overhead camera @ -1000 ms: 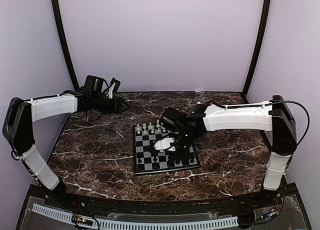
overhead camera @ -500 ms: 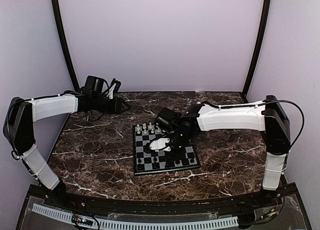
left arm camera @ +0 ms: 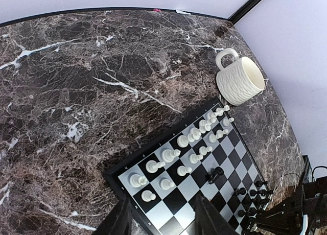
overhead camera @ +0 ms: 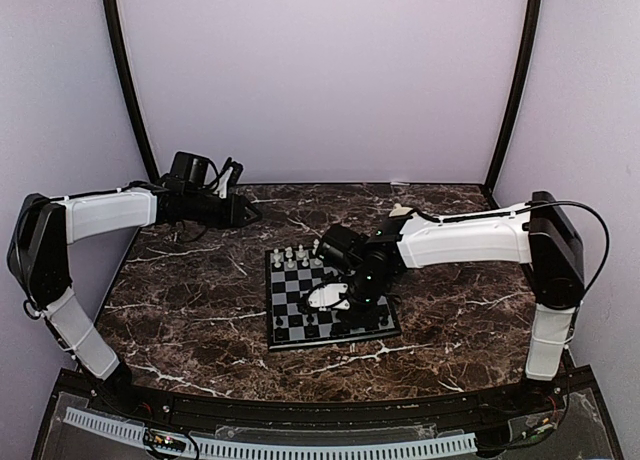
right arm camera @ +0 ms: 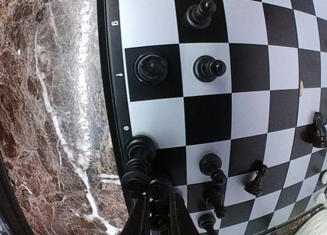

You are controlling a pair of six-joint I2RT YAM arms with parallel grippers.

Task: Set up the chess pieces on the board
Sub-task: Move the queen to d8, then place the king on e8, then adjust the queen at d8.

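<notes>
The board (overhead camera: 296,292) lies mid-table. White chess pieces (left arm camera: 196,135) fill its two far rows. Black chess pieces (right arm camera: 150,67) stand along the near edge, and one black piece (left arm camera: 215,174) lies tipped over mid-board. My right gripper (right arm camera: 159,195) hangs low over the board's black side (overhead camera: 345,305). It is shut on a black chess piece (right arm camera: 160,186) that stands upright beside a stacked-looking cluster of black pieces (right arm camera: 137,163) at the edge file. My left gripper (overhead camera: 245,212) is raised over the back left of the table, looking down at the board's corner (left arm camera: 161,222), and is open and empty.
A cream ribbed mug (left arm camera: 239,81) stands on the dark marble table (left arm camera: 76,92) just past the board's far corner, close to the end of the white rows. The right arm (overhead camera: 460,238) stretches across the table's right half. Purple walls close in the back and sides.
The right arm swung back and left over the board, then came forward again toward the near rows, its jaws staying closed. The left arm has not moved.
</notes>
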